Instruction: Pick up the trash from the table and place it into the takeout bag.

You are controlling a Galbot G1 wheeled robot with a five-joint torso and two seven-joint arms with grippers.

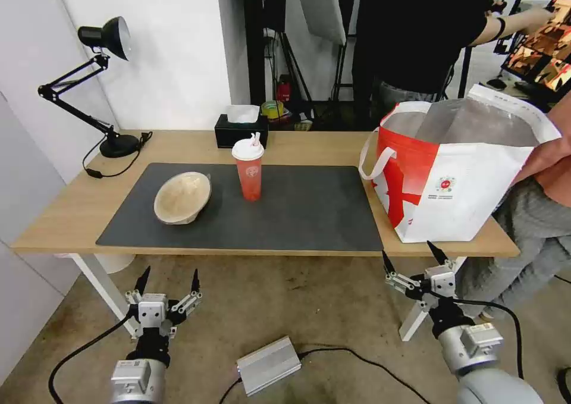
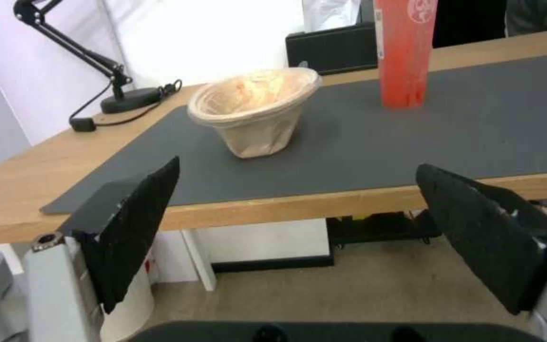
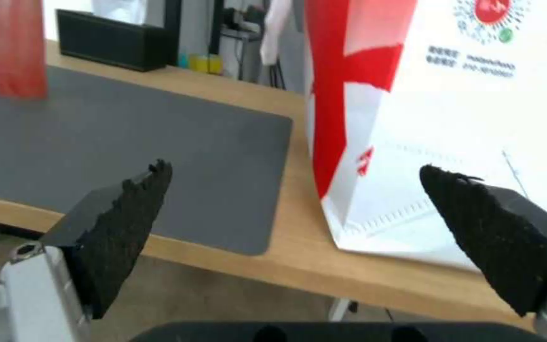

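Head view | tissue box [image 1: 241, 129] behind cup [image 1: 248, 169] | lamp [image 1: 98, 88] far-left

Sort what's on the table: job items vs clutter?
Job:
- tilted beige pulp bowl on the dark grey mat
- red drink cup with white lid, upright on the mat
- red-and-white takeout bag, open at the table's right end

Clutter:
- black tissue box
- black desk lamp

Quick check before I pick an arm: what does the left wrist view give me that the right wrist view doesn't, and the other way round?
Left wrist: the beige pulp bowl tilted on the mat, and the desk lamp, past the open left gripper. Right wrist: the takeout bag standing on bare wood beside the mat, past the open right gripper. Both: the red drink cup, black tissue box, grey mat, table front edge.
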